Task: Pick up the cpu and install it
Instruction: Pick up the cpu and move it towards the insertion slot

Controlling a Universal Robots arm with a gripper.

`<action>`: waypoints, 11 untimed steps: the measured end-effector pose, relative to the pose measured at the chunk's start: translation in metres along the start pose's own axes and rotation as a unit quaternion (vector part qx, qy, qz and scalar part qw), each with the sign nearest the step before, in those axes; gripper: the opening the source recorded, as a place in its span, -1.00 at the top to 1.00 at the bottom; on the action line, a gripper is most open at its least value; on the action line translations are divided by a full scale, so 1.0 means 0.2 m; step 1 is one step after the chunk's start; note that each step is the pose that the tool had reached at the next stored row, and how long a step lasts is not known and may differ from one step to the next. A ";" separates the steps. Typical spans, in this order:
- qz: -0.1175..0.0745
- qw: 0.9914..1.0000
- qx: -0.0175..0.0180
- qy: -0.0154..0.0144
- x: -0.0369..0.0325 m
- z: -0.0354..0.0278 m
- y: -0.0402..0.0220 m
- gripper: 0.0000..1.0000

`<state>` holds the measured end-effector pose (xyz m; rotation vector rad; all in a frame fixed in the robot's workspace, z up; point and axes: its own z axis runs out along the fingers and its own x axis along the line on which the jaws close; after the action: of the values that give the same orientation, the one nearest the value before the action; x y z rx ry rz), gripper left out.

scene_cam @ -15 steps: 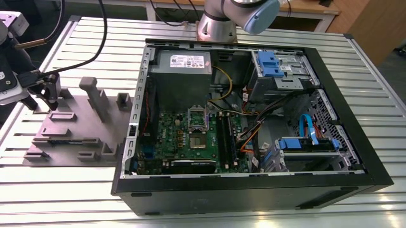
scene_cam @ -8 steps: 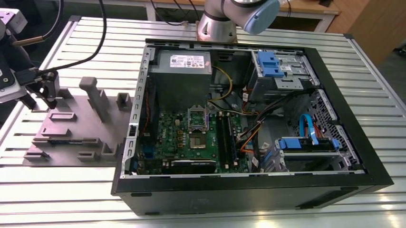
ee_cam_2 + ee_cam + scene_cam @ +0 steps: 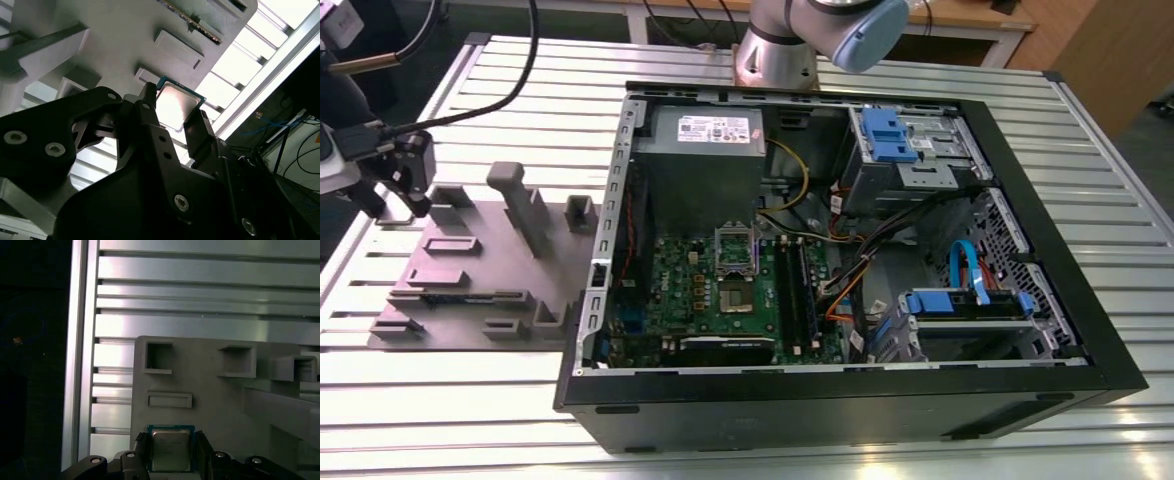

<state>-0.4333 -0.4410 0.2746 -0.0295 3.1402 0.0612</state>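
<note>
In both wrist views the claw point(image 3: 171, 436) has its two dark fingers point(image 3: 141, 450) set against opposite edges of the cpu point(image 3: 170, 450). No gap shows on either side, so I judge it to be clamped on the chip rather than merely straddling it. The cpu sits level between the fingertips with its silvery top facing the camera and a thin teal border around it. Just behind it lies the grey holder block point(image 3: 200, 375) with its shallow pockets and raised posts. The chip is clear of that block, not resting on it. The block lies on the slatted metal desk point(image 3: 200, 290). In the exterior view the claw hangs over the block's corner at the exterior view's left, well apart from the open computer case point(image 3: 854, 400). Inside the case lies the green board point(image 3: 680, 275), and the dark square socket point(image 3: 738, 296) near its middle looks open, with no chip seated in it. So the pick-up appears made. Carrying the chip across to the case and installing it in the socket are not yet done.
</note>
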 end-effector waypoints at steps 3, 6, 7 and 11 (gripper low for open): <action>0.000 1.000 0.000 0.000 0.000 -0.025 0.001 0.06; 0.000 1.000 0.000 0.000 0.000 -0.046 0.002 0.06; 0.000 1.000 0.000 0.000 0.000 -0.051 0.002 0.06; 0.000 1.000 0.000 0.000 0.000 -0.085 0.003 0.06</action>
<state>-0.4333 -0.4410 0.2916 -0.0293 3.1403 0.0611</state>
